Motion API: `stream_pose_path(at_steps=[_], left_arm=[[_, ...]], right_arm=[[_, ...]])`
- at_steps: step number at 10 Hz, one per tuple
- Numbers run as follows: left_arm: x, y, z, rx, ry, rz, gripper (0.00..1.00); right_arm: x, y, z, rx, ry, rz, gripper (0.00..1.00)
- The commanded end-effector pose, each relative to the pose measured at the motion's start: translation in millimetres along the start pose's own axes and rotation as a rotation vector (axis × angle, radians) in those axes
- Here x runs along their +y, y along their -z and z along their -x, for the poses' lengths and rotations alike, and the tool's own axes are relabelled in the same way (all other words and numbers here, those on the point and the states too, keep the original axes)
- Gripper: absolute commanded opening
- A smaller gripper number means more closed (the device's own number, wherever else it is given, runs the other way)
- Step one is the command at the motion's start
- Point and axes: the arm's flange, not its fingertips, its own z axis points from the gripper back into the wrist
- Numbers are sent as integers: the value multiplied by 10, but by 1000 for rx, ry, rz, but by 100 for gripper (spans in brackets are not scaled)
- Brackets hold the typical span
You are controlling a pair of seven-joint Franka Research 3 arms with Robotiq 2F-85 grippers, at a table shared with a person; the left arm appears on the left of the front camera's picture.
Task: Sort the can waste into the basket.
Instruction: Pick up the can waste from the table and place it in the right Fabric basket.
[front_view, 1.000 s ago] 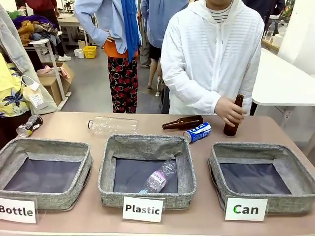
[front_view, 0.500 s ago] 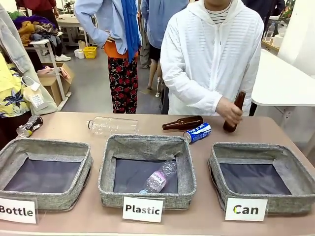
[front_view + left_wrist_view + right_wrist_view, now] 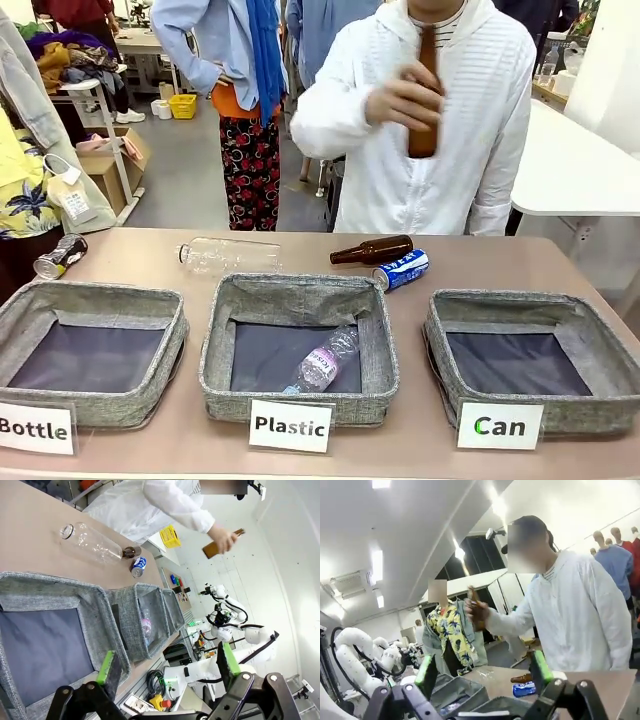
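Observation:
A blue can [image 3: 403, 268] with white lettering lies on its side behind the gap between the middle and right bins. A crushed dark can [image 3: 60, 256] lies at the table's far left edge. The grey basket [image 3: 520, 301] signed "Can" stands at the front right with nothing in it. My left gripper [image 3: 167, 662] hangs open over the left bin, and the blue can [image 3: 138, 566] lies far beyond it. My right gripper [image 3: 483, 672] is open in the air, with the blue can [image 3: 525, 689] low between its fingers, farther off.
The person holds a brown bottle [image 3: 425, 100] at chest height. Another brown bottle [image 3: 372, 249] lies by the blue can, and a clear plastic bottle [image 3: 228, 255] lies behind the "Plastic" bin [image 3: 300, 290], which holds a plastic bottle [image 3: 322, 362]. The "Bottle" bin [image 3: 90, 296] stands at the left.
The person has lifted the brown bottle from the table at the right of the blue can up to chest height. The cans and bins have not moved.

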Motion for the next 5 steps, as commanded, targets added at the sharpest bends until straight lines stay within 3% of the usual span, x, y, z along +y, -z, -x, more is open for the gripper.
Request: stream_pose_path(at_steps=[1, 4, 5], left_arm=[[-11, 16, 13, -12, 23, 19, 100], [-11, 16, 13, -12, 23, 19, 100], [-11, 16, 13, -12, 23, 19, 100]], right_arm=[[-164, 108, -101, 152, -36, -5, 100], [-92, 1349, -167, 616, -183, -28, 100], [-72, 1868, -124, 816, -240, -62, 100]])
